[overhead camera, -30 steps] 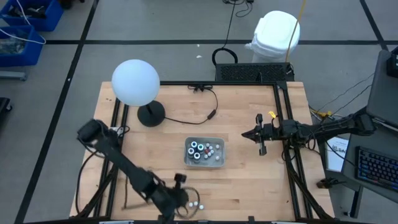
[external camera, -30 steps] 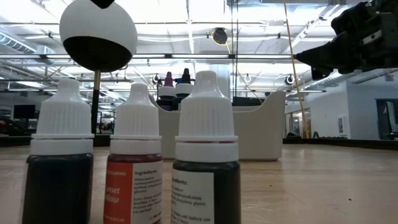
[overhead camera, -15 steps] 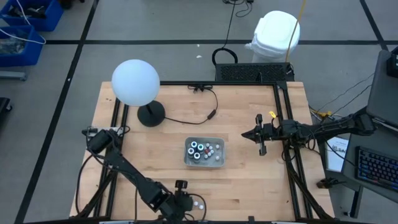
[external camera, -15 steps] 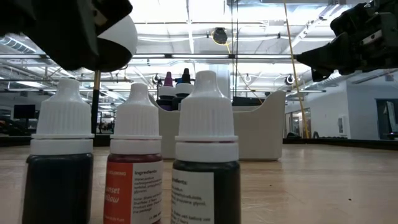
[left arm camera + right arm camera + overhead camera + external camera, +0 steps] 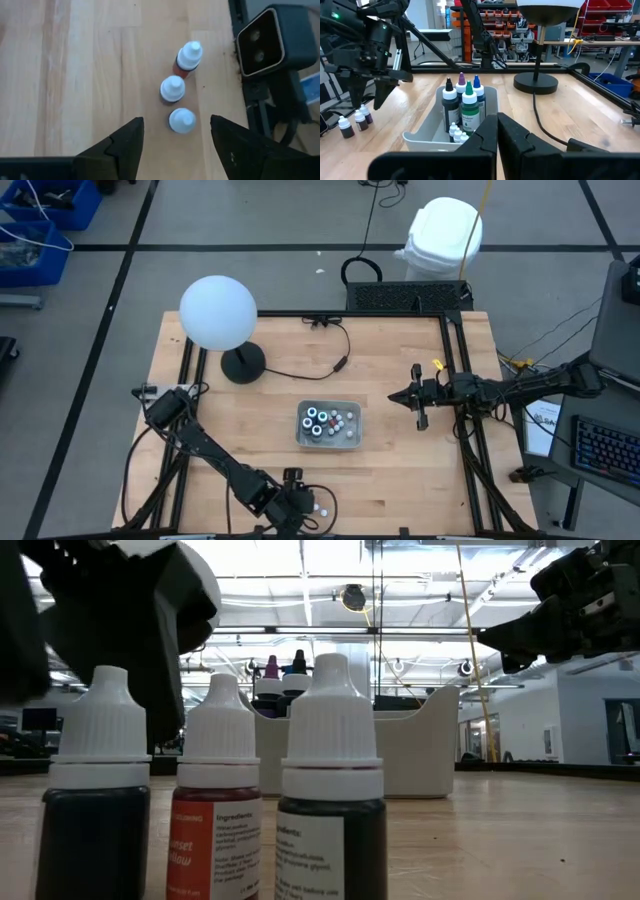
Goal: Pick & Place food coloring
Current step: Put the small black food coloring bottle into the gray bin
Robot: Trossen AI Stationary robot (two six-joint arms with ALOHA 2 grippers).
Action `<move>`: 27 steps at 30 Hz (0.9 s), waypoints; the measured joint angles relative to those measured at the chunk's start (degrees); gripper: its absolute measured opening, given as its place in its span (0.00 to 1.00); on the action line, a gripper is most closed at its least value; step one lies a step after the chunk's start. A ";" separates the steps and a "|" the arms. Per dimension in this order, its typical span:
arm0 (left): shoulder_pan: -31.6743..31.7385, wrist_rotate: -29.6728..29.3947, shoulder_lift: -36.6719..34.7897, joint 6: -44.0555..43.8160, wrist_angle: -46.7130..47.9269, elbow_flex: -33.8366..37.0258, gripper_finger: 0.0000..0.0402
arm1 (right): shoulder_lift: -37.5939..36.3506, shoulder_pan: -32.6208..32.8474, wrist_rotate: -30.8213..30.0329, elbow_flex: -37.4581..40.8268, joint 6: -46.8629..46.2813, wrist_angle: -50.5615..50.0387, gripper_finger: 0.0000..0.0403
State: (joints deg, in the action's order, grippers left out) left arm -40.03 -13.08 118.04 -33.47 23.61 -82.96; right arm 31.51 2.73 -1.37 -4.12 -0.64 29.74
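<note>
Near desk edge: three small white-capped bottles (image 5: 181, 87) stand in a row on the bare wood, close by the low camera box (image 5: 270, 37), well apart from the tray (image 5: 329, 441).
Tray: more bottles and pots stand inside it already.
Left tool (image 5: 175, 132): down over the trio now, where a second ago it hung higher above them; fingers spread wide, empty, straddling the nearest bottle (image 5: 182, 120).
Meaning: a grab looks close; nothing lifted yet.
Right tool (image 5: 419, 400): parked beside the tray, unmoved, fingers closed together, holding nothing.
Lamp (image 5: 219, 313): at the far side, well clear.
</note>
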 joint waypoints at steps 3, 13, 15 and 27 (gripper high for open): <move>0.25 0.00 -0.11 0.11 -0.36 -0.01 0.58 | 0.00 0.00 0.00 0.00 0.00 0.02 0.00; 1.71 5.48 2.00 0.57 -4.20 -0.02 0.58 | 0.01 0.02 -0.05 0.00 0.24 -0.02 0.00; 1.81 6.17 2.05 0.83 -4.24 -0.04 0.58 | 0.02 -0.01 -0.09 0.00 0.26 0.00 0.00; 2.10 6.60 2.05 -0.09 -4.08 -0.04 0.58 | 0.09 -0.01 -0.26 0.00 0.24 -0.87 0.00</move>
State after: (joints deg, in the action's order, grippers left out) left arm -37.93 -6.48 120.09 -33.56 19.53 -83.00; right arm 31.59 2.72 -1.63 -4.12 -0.40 28.86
